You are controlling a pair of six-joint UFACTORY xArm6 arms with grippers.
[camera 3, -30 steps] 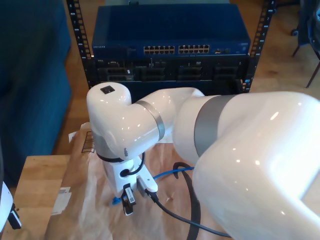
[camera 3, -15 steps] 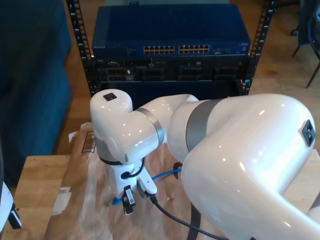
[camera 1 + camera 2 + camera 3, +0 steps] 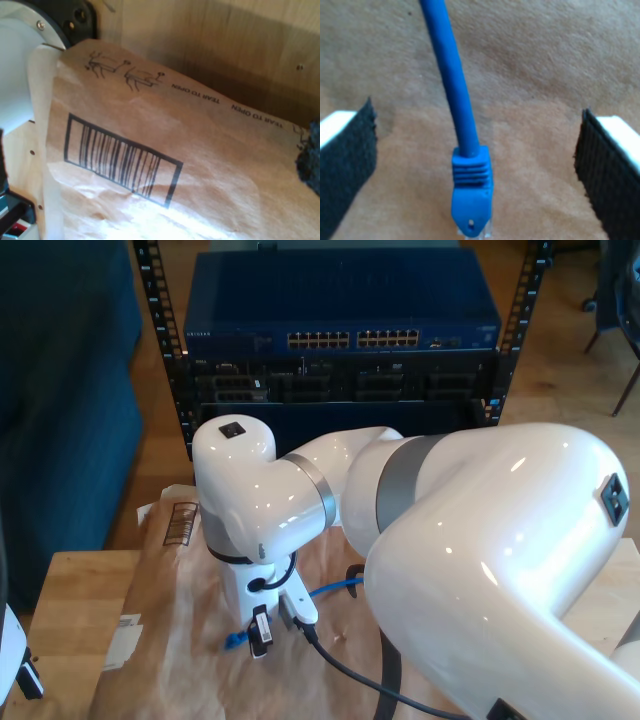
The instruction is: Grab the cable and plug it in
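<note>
The cable [image 3: 452, 75] is bright blue and lies on brown paper, and its plug end [image 3: 471, 190] sits between the two black pads of my second gripper [image 3: 477, 172]. The jaws stand wide apart, and neither pad [image 3: 347, 170] touches the plug. In the exterior view, my second gripper [image 3: 262, 630] hangs under the big white arm, just above the plug end [image 3: 236, 641]. The cable [image 3: 335, 588] runs off behind the arm. In the first wrist view, one black pad [image 3: 311, 160] of my first gripper shows over brown paper with a barcode [image 3: 120, 165].
A blue network switch [image 3: 340, 300] with rows of ports [image 3: 352, 339] sits in a rack at the back. Brown paper [image 3: 170, 650] covers the wooden table [image 3: 65, 590]. A thick dark grey cable [image 3: 345, 672] trails from the wrist. A white and black arm part [image 3: 18, 670] shows at the exterior view's lower left.
The big white arm's wrist and elbow have swung a little toward the exterior view's right. My second gripper stays over the plug end, still open.
</note>
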